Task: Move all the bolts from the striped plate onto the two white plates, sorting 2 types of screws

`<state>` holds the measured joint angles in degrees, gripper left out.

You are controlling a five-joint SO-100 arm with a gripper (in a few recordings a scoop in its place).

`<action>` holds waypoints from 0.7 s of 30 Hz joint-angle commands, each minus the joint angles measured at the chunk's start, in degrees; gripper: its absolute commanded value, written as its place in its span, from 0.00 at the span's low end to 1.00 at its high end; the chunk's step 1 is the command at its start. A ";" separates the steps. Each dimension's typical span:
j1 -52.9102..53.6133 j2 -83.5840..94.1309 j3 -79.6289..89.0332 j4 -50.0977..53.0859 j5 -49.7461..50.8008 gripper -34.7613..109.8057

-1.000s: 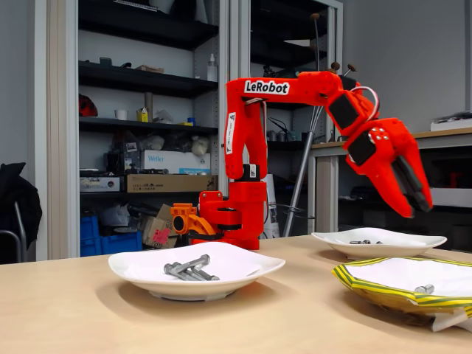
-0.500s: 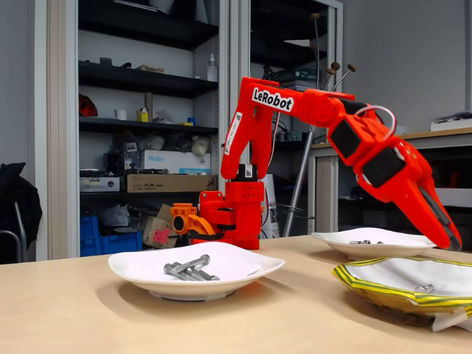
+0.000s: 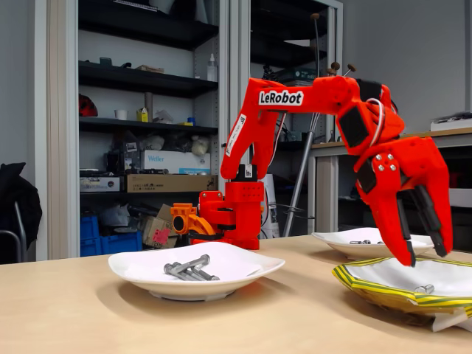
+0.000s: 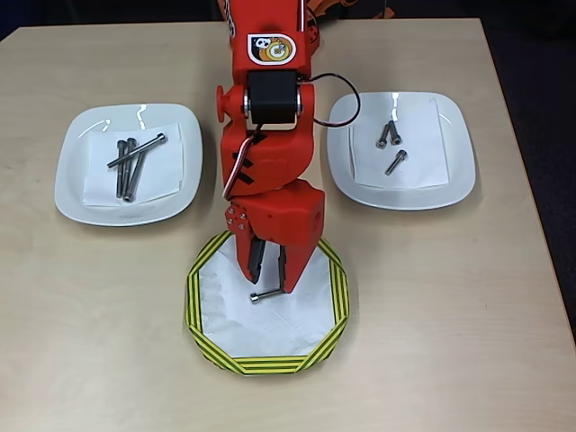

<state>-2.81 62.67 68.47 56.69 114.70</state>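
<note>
Claw (image 4: 270, 274) spread apart over striped plate (image 4: 202, 328), short bolt (image 4: 266, 294) just below fingertips

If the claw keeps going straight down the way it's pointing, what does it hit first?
Most likely the lone short bolt on the striped plate. The open claw points down with its tips just above the bolt, so they should meet it or the plate's white centre beside it; exact depth is hard to judge.

Bright, even indoor light, soft shadows under the plates, both views sharp.
</note>
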 commanded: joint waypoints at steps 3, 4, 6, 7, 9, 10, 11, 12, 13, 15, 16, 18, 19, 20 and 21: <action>0.79 -6.15 -9.40 0.97 2.81 0.34; 0.79 -7.38 -10.72 0.97 3.25 0.34; 0.70 -9.58 -12.83 0.79 4.04 0.34; 0.53 -10.28 -13.36 0.88 4.48 0.33; 0.00 -10.81 -13.36 1.23 5.45 0.33; -0.18 -10.81 -13.01 1.49 5.63 0.33; -0.18 -10.37 -12.57 1.76 5.63 0.33; -0.18 -9.84 -12.04 1.93 5.63 0.33; -0.18 -9.40 -11.87 2.37 5.19 0.33; -0.09 -8.61 -11.87 3.96 4.31 0.33; 0.09 -8.17 -11.87 4.66 3.96 0.33; 0.35 -7.12 -11.87 6.59 2.81 0.33; 0.53 -6.50 -11.95 7.65 2.20 0.33; 0.62 -5.89 -11.95 8.70 1.49 0.33; 0.79 -5.45 -12.04 9.84 0.44 0.33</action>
<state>-2.20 51.77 57.13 63.81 117.07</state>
